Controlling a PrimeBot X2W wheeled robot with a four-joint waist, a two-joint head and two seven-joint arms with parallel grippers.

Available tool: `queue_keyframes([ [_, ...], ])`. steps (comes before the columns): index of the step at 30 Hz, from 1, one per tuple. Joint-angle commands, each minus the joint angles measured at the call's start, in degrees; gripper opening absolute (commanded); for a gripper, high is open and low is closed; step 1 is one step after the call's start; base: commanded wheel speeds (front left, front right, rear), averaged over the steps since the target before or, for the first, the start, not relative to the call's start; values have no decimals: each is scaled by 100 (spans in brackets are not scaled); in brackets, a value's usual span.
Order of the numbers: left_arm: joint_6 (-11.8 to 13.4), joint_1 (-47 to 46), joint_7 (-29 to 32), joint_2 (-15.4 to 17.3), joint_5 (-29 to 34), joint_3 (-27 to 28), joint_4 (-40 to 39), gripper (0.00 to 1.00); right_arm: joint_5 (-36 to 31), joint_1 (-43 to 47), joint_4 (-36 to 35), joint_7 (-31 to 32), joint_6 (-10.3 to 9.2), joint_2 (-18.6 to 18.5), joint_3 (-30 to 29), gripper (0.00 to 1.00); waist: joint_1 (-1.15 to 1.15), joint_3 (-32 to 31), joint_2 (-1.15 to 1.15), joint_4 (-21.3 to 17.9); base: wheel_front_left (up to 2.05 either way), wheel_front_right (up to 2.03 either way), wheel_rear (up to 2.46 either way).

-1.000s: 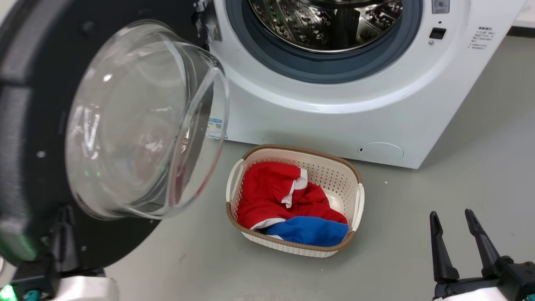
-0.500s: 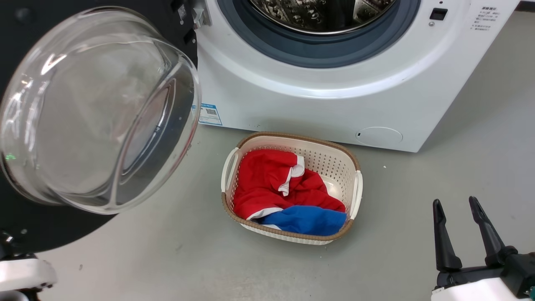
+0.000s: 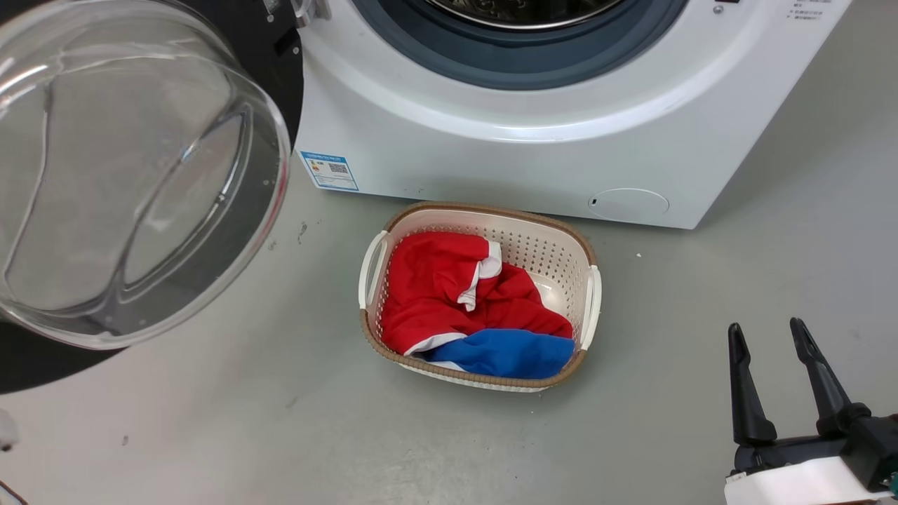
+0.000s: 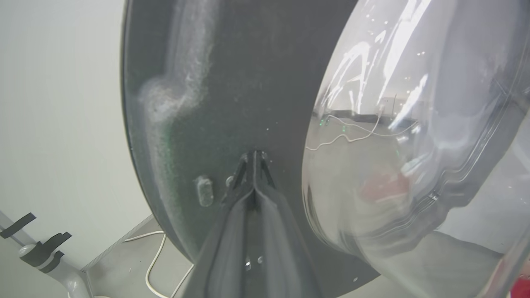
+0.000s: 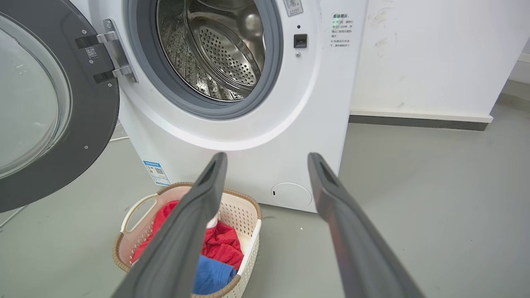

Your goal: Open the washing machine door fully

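Head view: the washing machine door (image 3: 140,175) stands further from the washing machine (image 3: 505,154) than one second ago, and the blue label (image 3: 330,170) is now uncovered. My right end effector (image 3: 765,324) is wide and empty. Left wrist view: the left end effector (image 4: 253,155), fingers pressed together, touches the door's black inner face. Right wrist view: the drum (image 5: 215,49) is free, so I judge the door nearly fully open
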Motion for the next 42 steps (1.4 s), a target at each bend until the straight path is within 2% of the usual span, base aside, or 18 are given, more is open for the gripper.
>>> queue_keyframes([
  [1, -3, -141, 15, 94, -41, 65, 98, 0, -31, -94, -19, -12, -1, 10, -6, 100, 0, 19, 0, -12, 0, 0, 0],
  [9, -170, -595, 15, 472, -180, 284, 940, 0, -20, -146, 18, -12, -1, 10, 5, 100, 0, 75, 0, -91, 0, 0, 0],
  [17, -379, -695, 13, 552, -11, 375, 1147, 0, 42, -86, 86, -12, -1, 10, 1, 100, 0, -111, 0, -136, 0, 0, 0],
  [22, -484, -451, 2, 295, 224, 511, 651, 0, 156, 38, 81, -12, -1, 10, -86, 100, 0, -378, 0, -140, 0, 0, 0],
  [28, -616, -240, 2, 5, 663, 469, -353, 0, 210, 165, -40, -12, -1, 10, -161, 100, 0, -699, 0, -140, 0, 0, 0],
  [35, -790, -149, 2, -317, 974, 93, -1499, 0, 235, 263, -172, -12, -1, 10, -190, 100, 0, -1002, 0, -231, 0, 0, 0],
  [42, -918, 151, 2, -709, 1133, -431, -2123, 0, 265, 361, -318, -12, -1, 9, -185, 100, 0, -1205, 0, -450, 0, 0, 0],
])
